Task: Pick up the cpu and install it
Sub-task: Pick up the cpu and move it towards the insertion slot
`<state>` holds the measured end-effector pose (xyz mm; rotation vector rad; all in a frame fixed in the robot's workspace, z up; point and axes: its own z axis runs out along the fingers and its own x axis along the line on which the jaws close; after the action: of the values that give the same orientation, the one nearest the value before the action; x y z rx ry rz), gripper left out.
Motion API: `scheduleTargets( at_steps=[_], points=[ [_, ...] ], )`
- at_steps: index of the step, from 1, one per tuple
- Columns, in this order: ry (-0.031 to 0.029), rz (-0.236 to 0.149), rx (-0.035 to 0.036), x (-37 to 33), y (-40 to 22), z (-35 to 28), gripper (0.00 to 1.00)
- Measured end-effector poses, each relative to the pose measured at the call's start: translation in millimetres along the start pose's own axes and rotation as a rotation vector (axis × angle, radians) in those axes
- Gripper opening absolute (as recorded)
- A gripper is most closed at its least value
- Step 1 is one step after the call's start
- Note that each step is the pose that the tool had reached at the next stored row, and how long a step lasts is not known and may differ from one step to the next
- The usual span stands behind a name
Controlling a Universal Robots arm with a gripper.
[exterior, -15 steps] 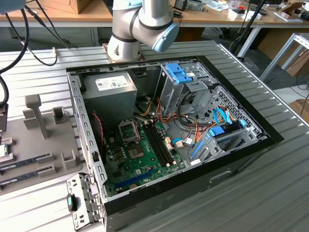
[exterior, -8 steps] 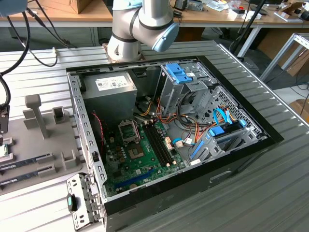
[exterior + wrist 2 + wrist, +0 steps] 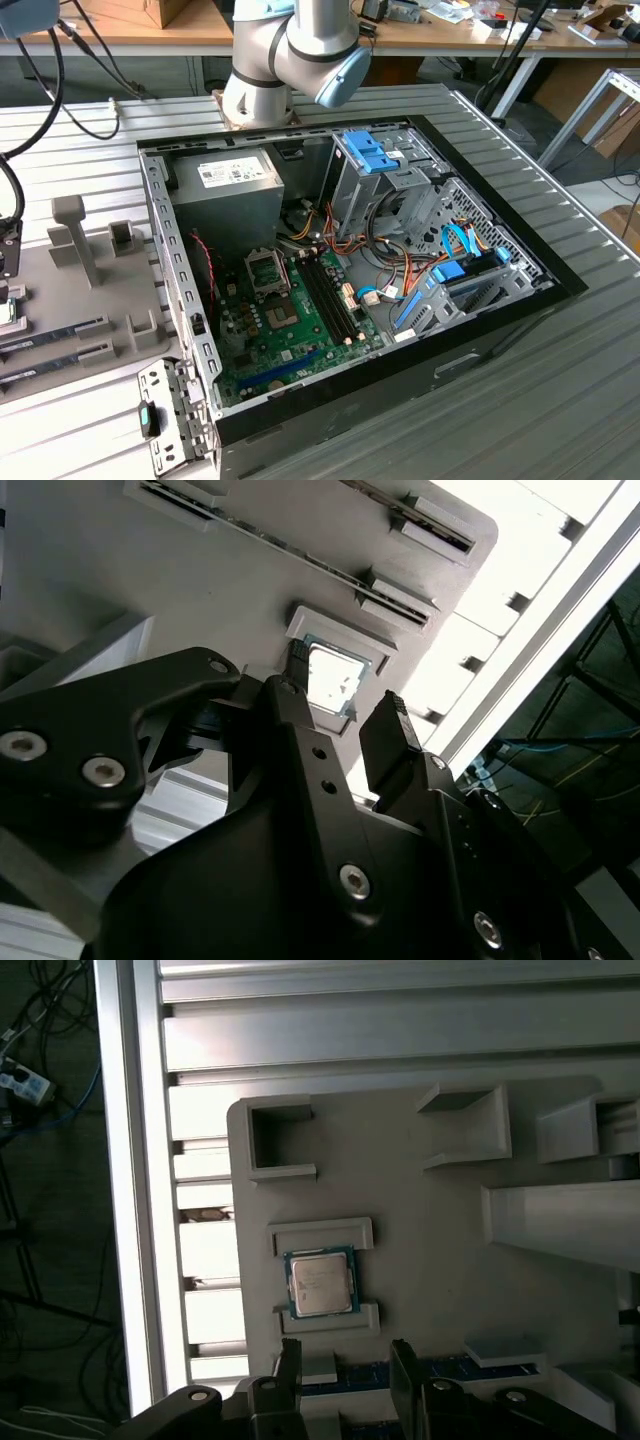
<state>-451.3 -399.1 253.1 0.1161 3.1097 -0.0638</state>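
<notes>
Your black two-fingered pincer [image 3: 346, 1352] is hovering partly open, its fingers [image 3: 290, 1362] standing apart and pinching nothing. In the first wrist view the small flat square cpu with silvery metal lid and thin green rim [image 3: 321, 1284] is lying flat on the pale grey moulded plastic fixture tray [image 3: 430, 1220]. It is sitting between two raised grey brackets [image 3: 322, 1232], just beside the fingertips and not touching them. In the second wrist view you are seeing that cpu through the gap between the fingers, its lid catching the light. The tray is resting on the ribbed aluminium desk [image 3: 560, 380].

In the exterior view the open black computer case [image 3: 480, 340] is sitting on the desk to the exterior view's right of the tray. The green motherboard [image 3: 290, 335] is lying inside it, with its square metal-framed socket [image 3: 268, 270] near the grey power supply box [image 3: 225, 190]; the cpu is not yet seated there. Long narrow memory sticks [image 3: 55, 330] are lying on the tray. The grey arm with its blue cap [image 3: 300, 50] is showing behind the case.
</notes>
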Motion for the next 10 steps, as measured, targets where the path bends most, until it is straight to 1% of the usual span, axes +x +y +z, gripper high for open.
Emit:
scheduleTargets(
  at_steps=[10],
  points=[
    [0.0000, 0.000, 0.0000, -0.9, 0.2, 4.1, 0.48]
  ],
)
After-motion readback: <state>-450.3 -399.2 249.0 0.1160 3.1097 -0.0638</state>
